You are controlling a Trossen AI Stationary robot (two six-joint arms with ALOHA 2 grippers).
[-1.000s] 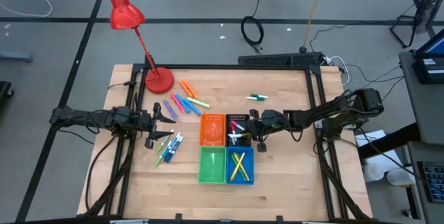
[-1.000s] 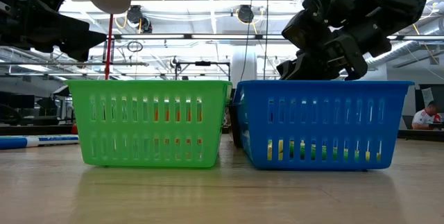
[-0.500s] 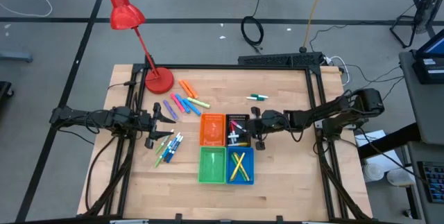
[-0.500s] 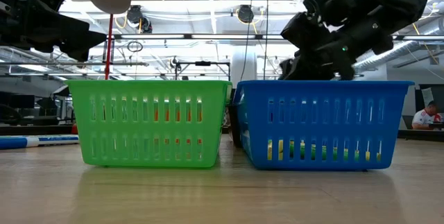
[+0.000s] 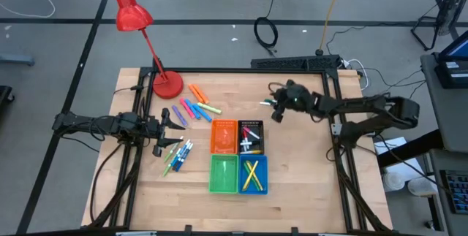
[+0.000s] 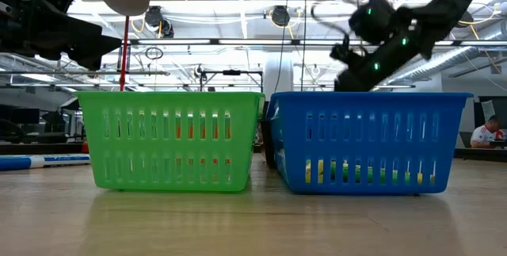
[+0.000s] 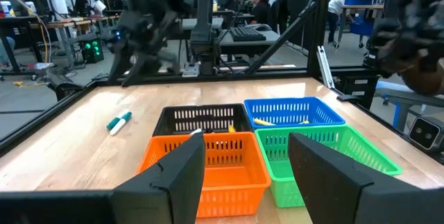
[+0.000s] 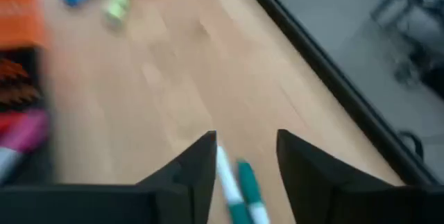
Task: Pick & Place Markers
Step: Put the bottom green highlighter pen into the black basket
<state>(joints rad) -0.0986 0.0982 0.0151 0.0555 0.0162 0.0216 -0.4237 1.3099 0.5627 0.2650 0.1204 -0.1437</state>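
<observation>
Green and white, two markers lie side by side on the wooden worktop (image 5: 307, 163), right under the right end effector (image 5: 278, 110). Its open fingers stand on either side of the markers (image 8: 239, 182) and hold nothing. The left end effector (image 5: 178, 118) waits open by the other markers (image 5: 178, 155).

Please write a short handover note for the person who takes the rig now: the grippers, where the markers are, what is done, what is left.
Right gripper: open, empty, above the white-and-green markers on the table's far side.
Left gripper: open, empty, waiting beside the loose markers.
Done: some markers lie in the black bin and yellow ones in the blue bin.
Left: the white-and-green markers, the coloured group near the lamp, and the group left of the green bin.
</observation>
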